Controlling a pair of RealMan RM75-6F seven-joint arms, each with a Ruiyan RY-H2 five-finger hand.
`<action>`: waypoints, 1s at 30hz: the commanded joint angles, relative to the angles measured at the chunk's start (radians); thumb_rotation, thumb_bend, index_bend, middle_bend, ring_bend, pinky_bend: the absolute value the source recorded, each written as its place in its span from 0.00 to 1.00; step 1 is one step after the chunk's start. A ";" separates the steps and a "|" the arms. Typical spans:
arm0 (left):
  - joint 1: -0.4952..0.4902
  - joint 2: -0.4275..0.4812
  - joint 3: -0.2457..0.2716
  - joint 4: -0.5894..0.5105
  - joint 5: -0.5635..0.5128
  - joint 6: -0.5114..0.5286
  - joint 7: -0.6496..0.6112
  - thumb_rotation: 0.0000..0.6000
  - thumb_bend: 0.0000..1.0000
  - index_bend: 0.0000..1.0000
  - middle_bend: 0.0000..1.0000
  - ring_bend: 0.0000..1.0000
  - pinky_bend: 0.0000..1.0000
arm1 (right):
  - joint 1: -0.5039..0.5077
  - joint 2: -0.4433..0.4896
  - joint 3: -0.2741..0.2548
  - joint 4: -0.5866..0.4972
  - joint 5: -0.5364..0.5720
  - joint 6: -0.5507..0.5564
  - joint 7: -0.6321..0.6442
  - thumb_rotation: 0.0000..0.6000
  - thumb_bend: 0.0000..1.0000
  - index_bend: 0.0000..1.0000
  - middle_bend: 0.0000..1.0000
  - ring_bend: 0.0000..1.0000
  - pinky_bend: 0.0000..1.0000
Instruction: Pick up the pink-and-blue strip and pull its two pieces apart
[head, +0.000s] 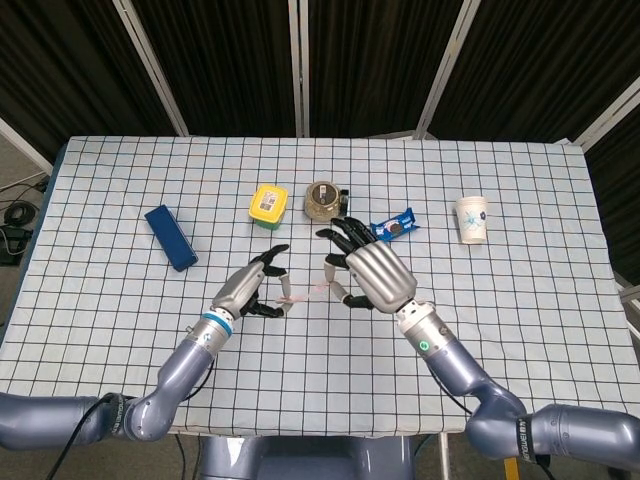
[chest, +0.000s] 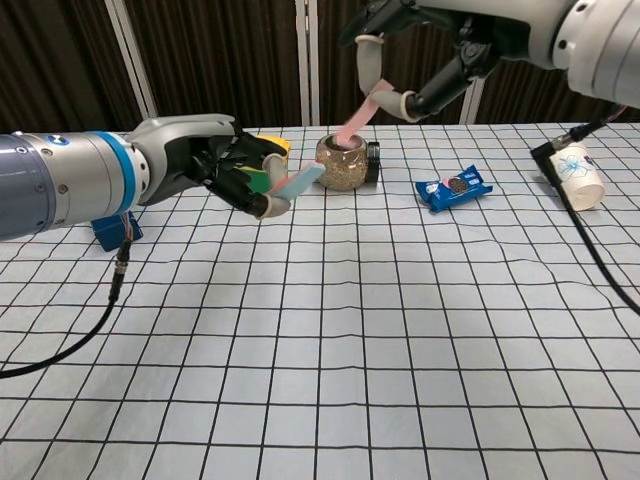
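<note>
Above the checked tablecloth, the left hand pinches the blue piece, a flat pale-blue band, between thumb and curled fingers. The right hand, higher and further right, pinches the pink piece, a thin soft ribbon slanting down toward the blue one. In the chest view the two ends seem just parted near the glass jar; from the head view the pink-and-blue strip is a faint line between the hands. On the far side lie a yellow-lidded tub, a glossy blue snack wrapper, a paper cup and a dark blue box.
</note>
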 joint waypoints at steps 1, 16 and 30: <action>0.011 0.012 0.007 0.012 0.003 -0.011 -0.012 1.00 0.45 0.73 0.00 0.00 0.00 | -0.022 0.027 -0.009 0.016 -0.027 0.010 0.035 1.00 0.41 0.70 0.15 0.00 0.00; 0.138 0.125 0.124 0.132 0.224 -0.037 -0.086 1.00 0.45 0.71 0.00 0.00 0.00 | -0.119 0.034 -0.116 0.236 -0.102 -0.008 0.198 1.00 0.41 0.70 0.15 0.00 0.00; 0.188 0.124 0.134 0.170 0.328 -0.004 -0.128 1.00 0.00 0.00 0.00 0.00 0.00 | -0.147 0.012 -0.158 0.252 -0.090 -0.067 0.233 1.00 0.00 0.00 0.00 0.00 0.00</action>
